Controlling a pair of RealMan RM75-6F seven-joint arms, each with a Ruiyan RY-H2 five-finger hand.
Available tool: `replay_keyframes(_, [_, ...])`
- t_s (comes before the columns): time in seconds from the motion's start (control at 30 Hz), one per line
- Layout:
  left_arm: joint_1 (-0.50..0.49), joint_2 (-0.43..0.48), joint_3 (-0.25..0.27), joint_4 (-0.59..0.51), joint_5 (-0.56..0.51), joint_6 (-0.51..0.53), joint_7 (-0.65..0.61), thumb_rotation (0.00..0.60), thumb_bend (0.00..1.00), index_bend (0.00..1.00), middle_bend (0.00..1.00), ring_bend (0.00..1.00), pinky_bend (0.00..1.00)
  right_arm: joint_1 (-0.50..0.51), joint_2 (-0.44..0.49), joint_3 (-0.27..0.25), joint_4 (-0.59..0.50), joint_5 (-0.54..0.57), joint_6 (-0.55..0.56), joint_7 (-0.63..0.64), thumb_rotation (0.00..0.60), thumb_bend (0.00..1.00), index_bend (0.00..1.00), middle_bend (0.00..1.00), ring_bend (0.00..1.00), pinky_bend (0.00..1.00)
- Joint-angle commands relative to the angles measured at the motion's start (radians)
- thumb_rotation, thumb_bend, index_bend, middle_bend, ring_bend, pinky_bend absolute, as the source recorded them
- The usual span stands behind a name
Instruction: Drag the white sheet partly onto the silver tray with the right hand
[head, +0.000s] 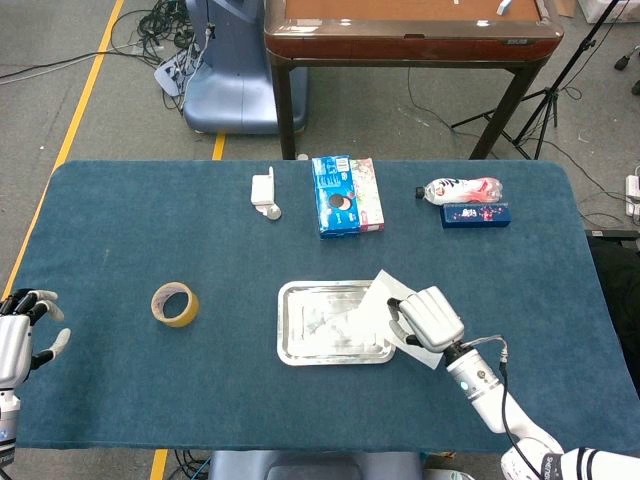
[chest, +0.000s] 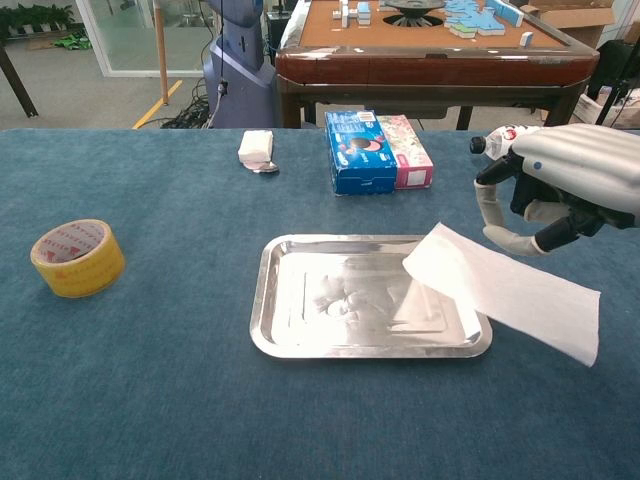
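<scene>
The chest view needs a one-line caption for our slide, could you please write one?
Right robot hand hovers over the white sheet with its left corner overlapping the silver tray.

Open blue surface (head: 150, 390) stretches along the near edge and between the yellow tape roll (head: 174, 304) and the silver tray (head: 310, 325). Behind the tray, a blue box (head: 346, 195), a small white object (head: 264, 190) and a bottle (head: 460, 188) line the far side, well apart.

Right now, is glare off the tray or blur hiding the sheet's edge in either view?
Head view: silver tray glares pale, so the white sheet barely stands out. Chest view: sheet edge sharp against the tray; right hand close, large, slightly soft.
</scene>
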Motion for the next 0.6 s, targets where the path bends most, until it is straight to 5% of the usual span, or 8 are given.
replay_keyframes(0.03, [0.000,0.000,0.000,0.000,0.001,0.000,-0.001,0.600,0.25,0.56,0.36,0.23,0.32,0.005,-0.001,0.000,-0.007,0.006,-0.002,-0.009,0.600,0.80,0.58,1.00,1.00,1.00])
replay_keyframes(0.6, [-0.003,-0.002,0.005,-0.001,0.003,-0.009,0.006,0.600,0.25,0.56,0.36,0.23,0.32,-0.024,0.050,-0.011,0.038,-0.023,0.074,0.081,0.600,0.69,0.58,1.00,1.00,1.00])
